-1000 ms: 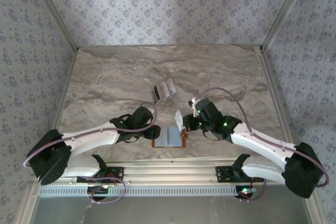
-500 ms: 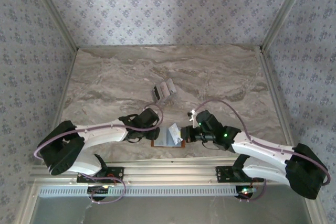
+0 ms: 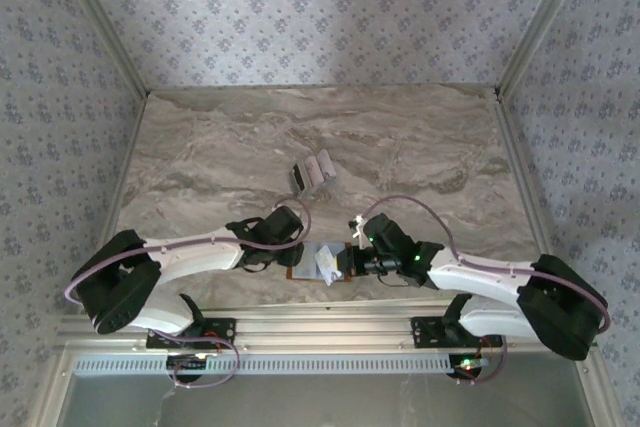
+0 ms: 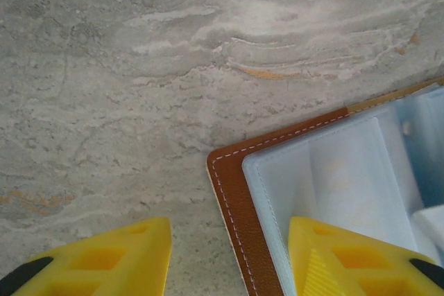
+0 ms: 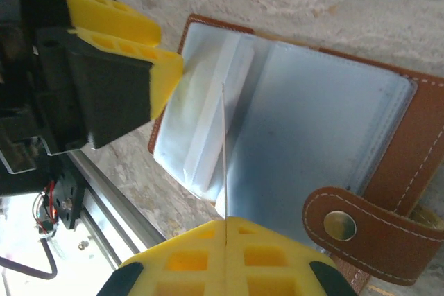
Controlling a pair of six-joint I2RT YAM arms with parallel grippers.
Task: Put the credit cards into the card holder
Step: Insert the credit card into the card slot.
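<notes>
The card holder lies open by the table's near edge. The right gripper pinches one credit card just over it (likely to slide it into a pocket). The left gripper, half open, has one finger on the holder's corner, probably to pin it flat. More credit cards sit mid-table.

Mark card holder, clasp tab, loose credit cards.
card holder (image 4: 227, 192): left wrist view, brown leather corner.
clasp tab (image 5: 340, 225): right wrist view, metal snap.
credit cards (image 3: 312, 173): top external view, cluster middle.
</notes>
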